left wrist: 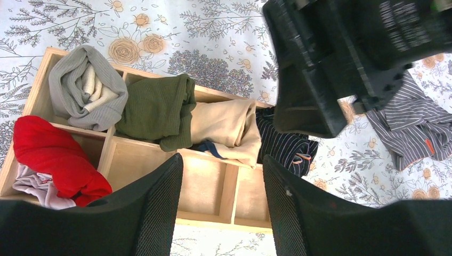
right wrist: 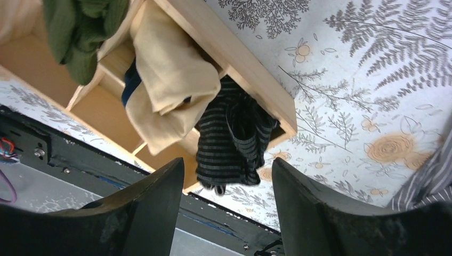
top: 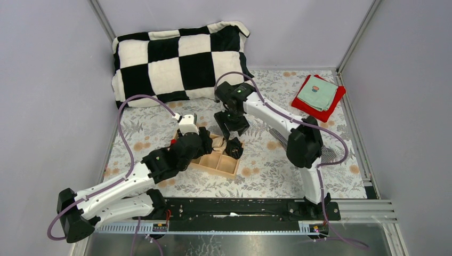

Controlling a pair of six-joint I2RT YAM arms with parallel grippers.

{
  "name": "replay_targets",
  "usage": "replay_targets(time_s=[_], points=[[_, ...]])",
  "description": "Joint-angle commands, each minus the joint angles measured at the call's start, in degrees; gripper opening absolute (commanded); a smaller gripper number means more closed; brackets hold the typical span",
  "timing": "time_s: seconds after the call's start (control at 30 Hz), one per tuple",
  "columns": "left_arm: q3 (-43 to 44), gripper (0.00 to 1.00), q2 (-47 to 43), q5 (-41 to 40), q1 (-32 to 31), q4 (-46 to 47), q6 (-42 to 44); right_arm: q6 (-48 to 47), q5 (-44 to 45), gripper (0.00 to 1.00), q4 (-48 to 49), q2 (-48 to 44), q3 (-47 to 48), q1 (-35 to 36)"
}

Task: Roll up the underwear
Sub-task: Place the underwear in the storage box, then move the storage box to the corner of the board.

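Right tool [right wrist: 228, 165]: open wide, empty, lower centre.
Left tool [left wrist: 221, 165]: open wide, empty.
Black underwear [right wrist: 234, 133]: centre frame, soft, limp, light; likely best pinched at a bunched edge.

The black pinstriped boxer shorts [right wrist: 229, 138] sit bunched just ahead of the right gripper [right wrist: 226, 170], in line between its fingers [right wrist: 144, 213], spilling over the end wall of a wooden box [right wrist: 256, 80]. The grey striped pair [left wrist: 413, 125], orange-trimmed, lies crumpled out to that gripper's side, apart from the black pair.
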Motion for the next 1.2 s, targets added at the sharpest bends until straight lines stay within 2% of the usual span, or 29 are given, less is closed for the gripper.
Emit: replay_targets(time_s=[0.0,0.13,0.23,0.37,0.5,0.6,0.67,0.87,1.0,1.17], points=[[1.4,0.63,-0.1,-1.5,-0.3,-0.7,-0.4,1.4,3.5,0.68,-0.4,-9.4,-1.2,-0.4],[1.1,0.67,-0.8,-1.4,-0.1,-0.5,-0.2,5.8,6.2,0.68,7.0,-19.4,-11.3,-1.1],[1.0,0.69,-0.5,1.6,1.3,0.7,1.3,10.6,8.6,0.68,15.4,-29.3,-22.8,-1.4],[1.7,0.70,0.4,8.4,7.3,1.9,3.0,20.0,9.2,0.67,29.6,-41.9,-41.9,-1.4],[3.2,0.70,0.9,14.1,13.7,2.8,5.5,26.5,11.0,0.51,35.5,-48.1,-52.9,-1.4],[5.5,0.71,1.9,16.1,16.4,2.1,8.0,28.5,11.0,0.40,38.0,-47.5,-56.6,-1.4],[6.6,0.72,2.3,16.8,17.6,1.3,9.0,29.1,12.5,0.36,39.0,-45.6,-58.0,-1.4],[9.4,0.73,0.8,17.8,20.1,-1.5,10.1,29.7,11.2,0.35,46.0,-37.3,-59.8,-1.4],[10.0,0.74,-0.3,17.9,21.1,-2.8,10.4,27.9,9.4,0.35,47.8,-29.1,-55.2,-1.4],[10.4,0.74,-1.4,17.9,21.5,-3.6,10.1,24.1,3.6,0.37,49.8,-16.9,-44.5,-1.2]])
